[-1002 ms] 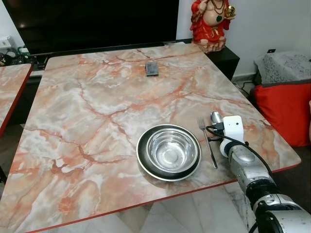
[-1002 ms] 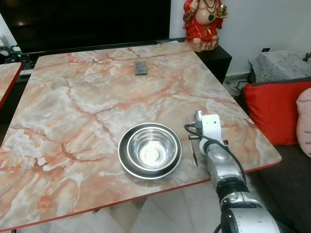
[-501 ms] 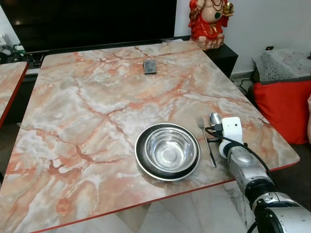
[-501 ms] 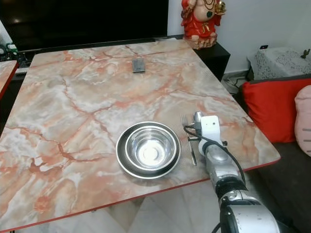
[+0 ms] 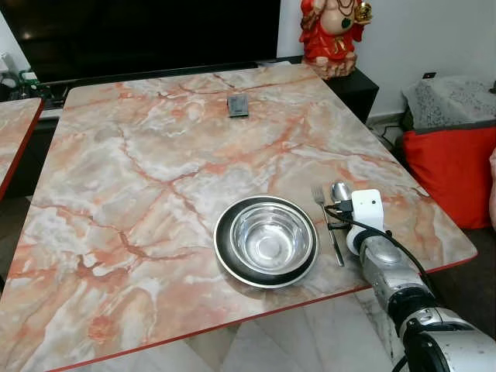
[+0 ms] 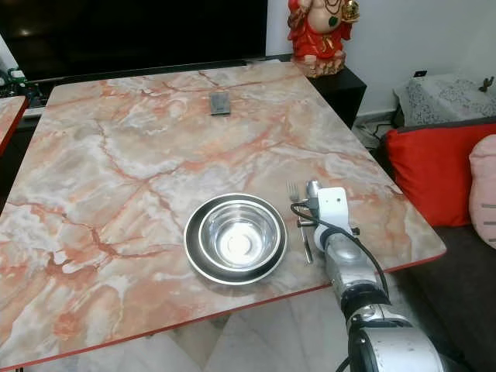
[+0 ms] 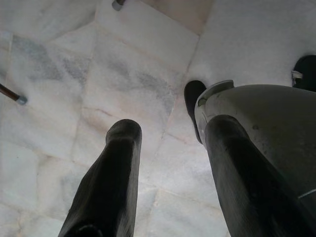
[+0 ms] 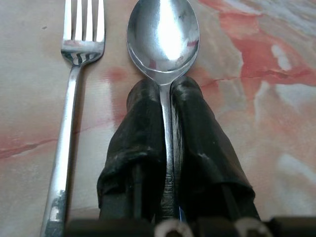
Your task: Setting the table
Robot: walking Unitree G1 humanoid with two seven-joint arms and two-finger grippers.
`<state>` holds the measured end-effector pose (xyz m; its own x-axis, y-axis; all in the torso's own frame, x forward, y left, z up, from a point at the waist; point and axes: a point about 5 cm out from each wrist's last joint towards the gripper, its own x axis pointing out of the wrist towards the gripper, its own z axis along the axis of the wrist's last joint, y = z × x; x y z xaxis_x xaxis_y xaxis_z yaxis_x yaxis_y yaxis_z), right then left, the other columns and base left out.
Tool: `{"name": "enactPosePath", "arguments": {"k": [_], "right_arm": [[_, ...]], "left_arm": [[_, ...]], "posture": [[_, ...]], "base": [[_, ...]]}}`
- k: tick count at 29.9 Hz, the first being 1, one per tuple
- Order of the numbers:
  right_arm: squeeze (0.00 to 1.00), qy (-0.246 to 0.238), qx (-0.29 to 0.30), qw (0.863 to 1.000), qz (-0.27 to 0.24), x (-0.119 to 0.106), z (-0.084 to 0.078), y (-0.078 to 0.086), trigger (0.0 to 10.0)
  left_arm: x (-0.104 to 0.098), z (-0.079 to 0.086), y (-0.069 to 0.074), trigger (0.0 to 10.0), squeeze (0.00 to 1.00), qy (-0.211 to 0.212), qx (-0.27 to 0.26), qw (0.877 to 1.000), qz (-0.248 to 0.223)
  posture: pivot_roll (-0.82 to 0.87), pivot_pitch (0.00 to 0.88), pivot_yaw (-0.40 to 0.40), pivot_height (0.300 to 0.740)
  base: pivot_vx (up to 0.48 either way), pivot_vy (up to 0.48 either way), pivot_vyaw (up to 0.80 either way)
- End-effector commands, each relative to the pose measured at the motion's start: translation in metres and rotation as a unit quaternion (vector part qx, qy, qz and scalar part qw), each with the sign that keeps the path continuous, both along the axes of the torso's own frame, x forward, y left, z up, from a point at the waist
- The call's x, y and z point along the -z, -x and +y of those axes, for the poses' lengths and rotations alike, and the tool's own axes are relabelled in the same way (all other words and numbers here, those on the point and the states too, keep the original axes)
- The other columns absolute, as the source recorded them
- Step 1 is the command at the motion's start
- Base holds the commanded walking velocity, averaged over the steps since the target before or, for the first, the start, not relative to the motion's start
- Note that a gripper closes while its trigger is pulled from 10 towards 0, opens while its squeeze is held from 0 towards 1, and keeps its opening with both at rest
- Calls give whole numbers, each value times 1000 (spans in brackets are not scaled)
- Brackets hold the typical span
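A steel bowl (image 5: pixel 269 239) sits inside a dark-rimmed plate (image 5: pixel 225 256) near the front edge of the marble table (image 5: pixel 155 170). A fork (image 5: pixel 328 225) lies on the table just right of the plate. My right gripper (image 8: pixel 165 91) is shut on the handle of a spoon (image 8: pixel 163 34), whose bowl rests on the table right beside the fork (image 8: pixel 74 98); the spoon's bowl (image 5: pixel 340 191) pokes out past my right wrist. My left gripper (image 7: pixel 168 133) hangs open over the pale tiled floor.
A small dark flat object (image 5: pixel 238 105) lies at the far side of the table. A red figurine (image 5: pixel 335 31) stands on a dark cabinet behind. A red cushion (image 5: pixel 457 170) sits to the right, a second marble table (image 5: pixel 12 132) to the left.
The right arm with the spoon has drawn slightly closer to the front edge; the camera has shifted a little. Bowl, plate and fork have stayed put.
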<state>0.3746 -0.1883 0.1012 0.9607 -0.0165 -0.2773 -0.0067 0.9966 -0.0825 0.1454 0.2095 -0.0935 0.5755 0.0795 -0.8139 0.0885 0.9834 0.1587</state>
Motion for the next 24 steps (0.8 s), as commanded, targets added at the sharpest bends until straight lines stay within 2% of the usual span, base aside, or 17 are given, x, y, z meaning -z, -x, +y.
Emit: {"name": "enactPosePath", "arguments": {"k": [1, 9, 12, 13, 20, 22, 24], "right_arm": [[0, -3, -5, 1000, 9, 4, 4, 1, 10000], [0, -5, -6, 1000, 11, 5, 4, 1, 10000], [51, -5, -7, 1000, 12, 5, 4, 2, 10000], [125, -5, -7, 1000, 12, 5, 4, 2, 10000], [149, -5, -8, 1000, 14, 6, 4, 2, 10000], [212, -5, -7, 1000, 15, 6, 4, 2, 10000], [208, -5, -7, 1000, 16, 7, 5, 2, 10000]], "left_arm": [[5, -7, 11, 10000, 0, 7, 3, 1000, 20], [6, -8, 10, 10000, 0, 7, 4, 1000, 21], [5, -7, 9, 10000, 0, 7, 3, 1000, 21], [5, -7, 9, 10000, 0, 7, 3, 1000, 21], [5, -5, 10, 10000, 0, 5, 3, 1000, 22], [5, -6, 11, 10000, 0, 1, 18, 1000, 24], [6, -5, 12, 10000, 0, 2, 15, 1000, 24]], "posture": [[11, 169, -18, 740], [10, 168, -18, 740], [10, 168, -18, 740], [10, 168, -18, 740], [10, 170, -19, 740], [11, 170, -19, 740], [10, 171, -19, 740]], "base": [[0, 0, 0], [0, 0, 0], [0, 0, 0], [0, 0, 0], [0, 0, 0], [0, 0, 0], [0, 0, 0]]}}
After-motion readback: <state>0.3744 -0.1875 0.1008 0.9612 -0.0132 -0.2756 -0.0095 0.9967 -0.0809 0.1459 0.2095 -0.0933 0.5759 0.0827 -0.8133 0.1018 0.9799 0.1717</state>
